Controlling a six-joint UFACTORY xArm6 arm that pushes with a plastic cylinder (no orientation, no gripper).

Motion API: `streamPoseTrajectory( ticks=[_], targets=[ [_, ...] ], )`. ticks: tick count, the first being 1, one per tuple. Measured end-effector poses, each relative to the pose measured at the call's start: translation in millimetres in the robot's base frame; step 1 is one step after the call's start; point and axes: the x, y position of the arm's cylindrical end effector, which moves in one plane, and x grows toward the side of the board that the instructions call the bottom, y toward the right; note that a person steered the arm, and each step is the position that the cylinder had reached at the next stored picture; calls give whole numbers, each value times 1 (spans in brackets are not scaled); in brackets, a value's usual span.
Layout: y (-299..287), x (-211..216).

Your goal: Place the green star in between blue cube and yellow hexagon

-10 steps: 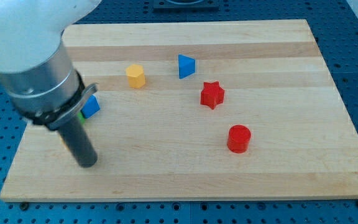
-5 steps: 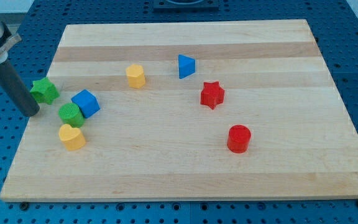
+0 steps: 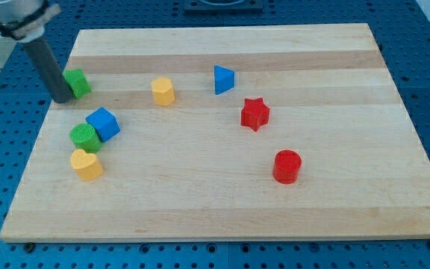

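- Eight blocks on the wooden surface (image 3: pixel 334 217), counted by colour: two green, two blue, two yellow, two red.
- Green: green star (image 3: pixel 77 82) near the view's left edge, partly hidden by the rod; green cylinder (image 3: pixel 85 138) lower down, touching the blue cube (image 3: pixel 104 123).
- Blue: the cube, plus a blue triangle (image 3: pixel 223 78) toward the view's top centre.
- Yellow: yellow hexagon (image 3: pixel 163 91) well right of the star; yellow heart (image 3: pixel 86 164) just below the green cylinder.
- Red: red star (image 3: pixel 255 113) and red cylinder (image 3: pixel 287 166) on the right half.
- No claw on this arm; my tip (image 3: pixel 61 99) against the star's left side.
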Motion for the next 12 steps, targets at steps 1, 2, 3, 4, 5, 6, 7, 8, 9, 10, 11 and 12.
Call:
streamPoseTrajectory(
  ticks=[1,2,3,4,5,6,7,8,9,10,11,12],
  targets=[
    [0,-29],
    [40,-36],
    [65,-64],
    [108,-78],
    [123,-77],
    [138,-74],
    [141,-61],
    [130,-57],
    [143,-37],
    [143,-17],
    [152,1],
    [186,21]
  ],
)
